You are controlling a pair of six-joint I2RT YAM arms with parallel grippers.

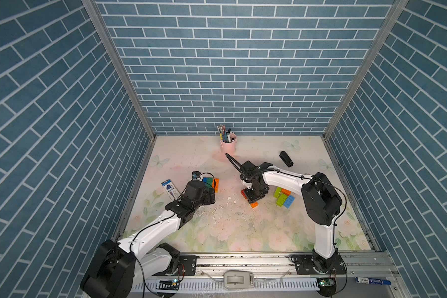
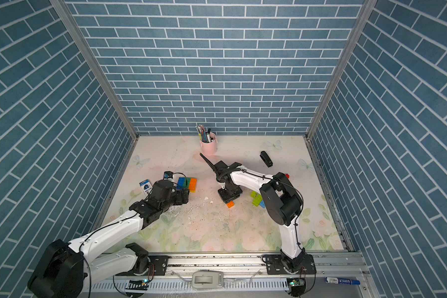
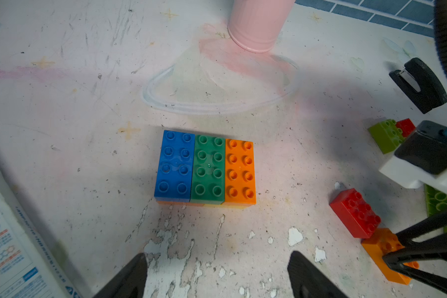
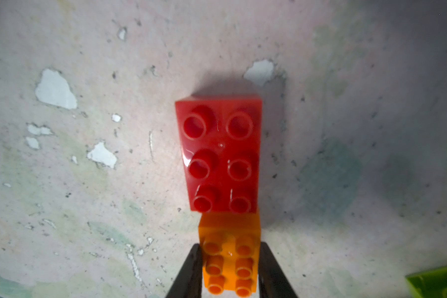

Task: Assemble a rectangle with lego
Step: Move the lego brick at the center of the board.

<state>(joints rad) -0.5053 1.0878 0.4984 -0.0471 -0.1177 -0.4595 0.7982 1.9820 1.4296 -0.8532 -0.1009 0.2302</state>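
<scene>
A joined slab of lego stands on the table, with a blue brick (image 3: 174, 165), a green brick (image 3: 208, 167) and an orange brick (image 3: 240, 171) side by side on a lower layer; it shows in both top views (image 1: 212, 182) (image 2: 187, 183). My left gripper (image 3: 217, 258) is open just short of the slab, with nothing between its fingers. My right gripper (image 4: 230, 247) is shut on another orange brick (image 4: 229, 258), low over the table. A red brick (image 4: 221, 154) sits on the table at that brick's far end. From above, that orange brick (image 1: 254, 204) pokes out under the gripper.
Loose lime, orange and blue bricks (image 1: 283, 197) lie under the right arm. A pink pen cup (image 1: 228, 145) stands at the back, a black stapler (image 1: 286, 159) at the back right. A white and blue box (image 1: 170, 189) lies left of the left arm.
</scene>
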